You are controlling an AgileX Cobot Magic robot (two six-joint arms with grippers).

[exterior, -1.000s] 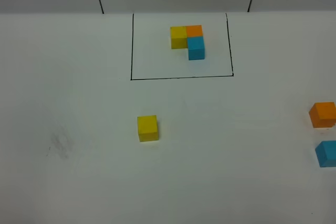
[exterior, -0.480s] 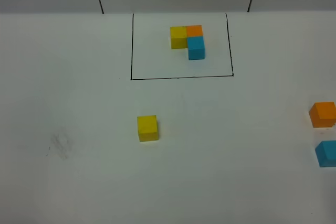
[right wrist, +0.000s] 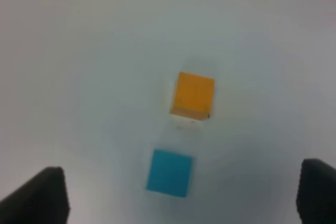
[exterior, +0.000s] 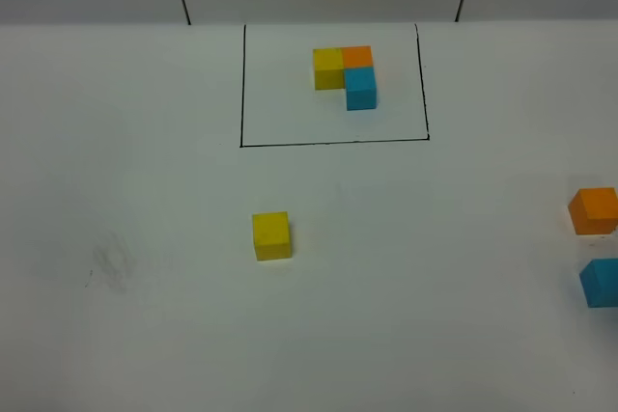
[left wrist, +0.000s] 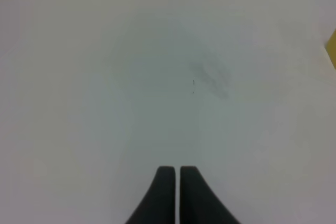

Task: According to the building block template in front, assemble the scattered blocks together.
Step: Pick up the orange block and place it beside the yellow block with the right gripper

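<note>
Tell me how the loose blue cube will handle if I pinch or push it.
The blue cube looks rigid with flat, matte faces, so a pinch should probably hold without slipping. Sitting flat on the table, it should slide rather than roll or tip when pushed.

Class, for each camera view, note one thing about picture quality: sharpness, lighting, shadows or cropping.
Exterior high: sharp and evenly lit, faint shadows; the loose light blue cube is cut by the frame edge. Left wrist: flat light, the shut left fingers near-black, a grey smudge. Right wrist: soft focus, the loose orange cube has blurred edges, the open right fingers featureless dark shapes.
</note>
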